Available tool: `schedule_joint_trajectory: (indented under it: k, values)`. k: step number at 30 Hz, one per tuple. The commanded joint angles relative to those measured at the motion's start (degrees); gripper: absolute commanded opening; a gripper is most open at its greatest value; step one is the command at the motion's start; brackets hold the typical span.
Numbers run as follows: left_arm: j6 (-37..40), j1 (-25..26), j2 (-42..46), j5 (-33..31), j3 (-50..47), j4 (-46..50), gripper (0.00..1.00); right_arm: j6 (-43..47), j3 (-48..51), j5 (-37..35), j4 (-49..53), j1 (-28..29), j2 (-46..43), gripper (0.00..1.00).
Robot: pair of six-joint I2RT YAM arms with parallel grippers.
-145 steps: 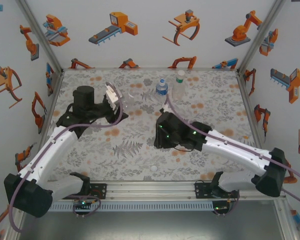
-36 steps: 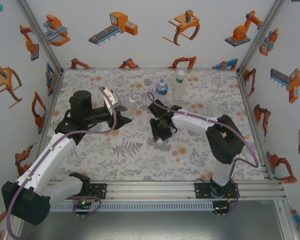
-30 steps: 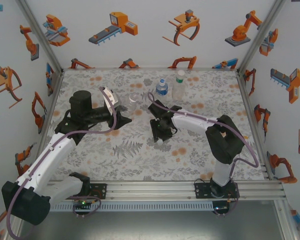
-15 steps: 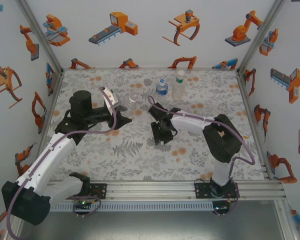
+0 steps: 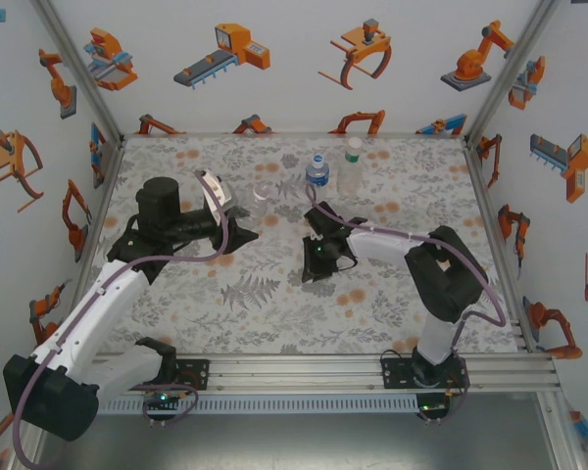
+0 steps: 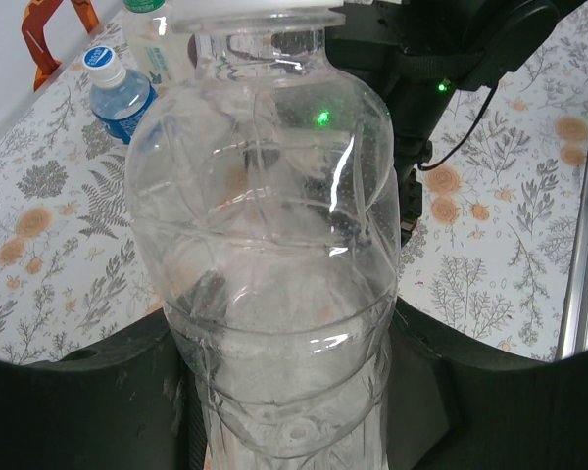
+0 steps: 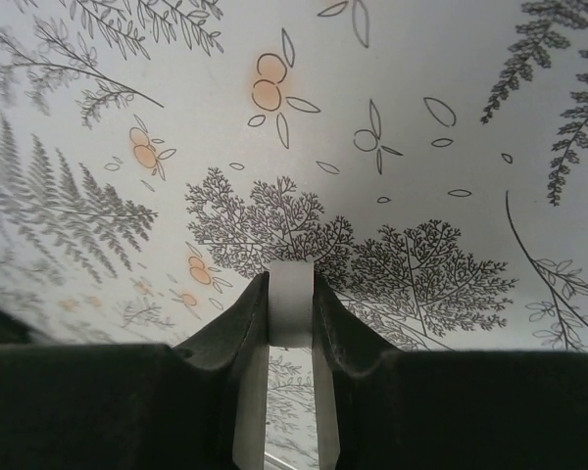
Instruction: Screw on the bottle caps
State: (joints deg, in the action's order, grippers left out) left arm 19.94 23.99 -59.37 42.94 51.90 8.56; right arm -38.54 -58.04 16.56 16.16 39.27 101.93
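Left end effector (image 6: 289, 382): clenched round belly of clear unlabelled plastic bottle (image 6: 265, 196), neck uncapped, left of centre above bench (image 5: 421, 206). Right end effector (image 7: 291, 284): pinching small white round plastic cap (image 7: 291, 315) edge-on at mid-bench, apart from bottle mouth. Risk, judged: thin pinch lets cap slip or tilt, causing cross-threading; soft bottle may twist or buckle in grip. Count: end effectors 2; bottles 3, two capped at back, blue-labelled clear bottle (image 5: 317, 173) and green-labelled pale bottle (image 5: 351, 171); caps 3.
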Motion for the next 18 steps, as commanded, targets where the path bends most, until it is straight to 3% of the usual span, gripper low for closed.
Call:
schedule_joint_trajectory:
  k: [1,4,9,14,18]
  values:
    - [0.97,0.25,0.26,1.50,-0.04,-1.09,0.00,-7.27,6.06,9.38,-12.78,-3.01,-1.51,0.23]
    - [1.00,0.26,0.25,1.43,-0.05,-1.02,0.00,-9.82,11.17,10.82,-15.94,-5.51,-2.68,0.29]
    - [0.93,0.25,-0.08,1.51,-0.04,-1.11,0.00,-8.71,16.00,4.83,-10.05,-8.56,-7.02,0.37]
    - [0.96,0.26,-0.42,1.47,-0.06,-1.24,0.00,-6.45,14.03,-1.47,-3.03,-8.47,-11.61,0.45]
    - [0.97,0.26,-0.55,1.45,-0.04,-1.12,0.00,-2.20,9.70,-8.55,2.37,-6.48,-14.40,0.46]
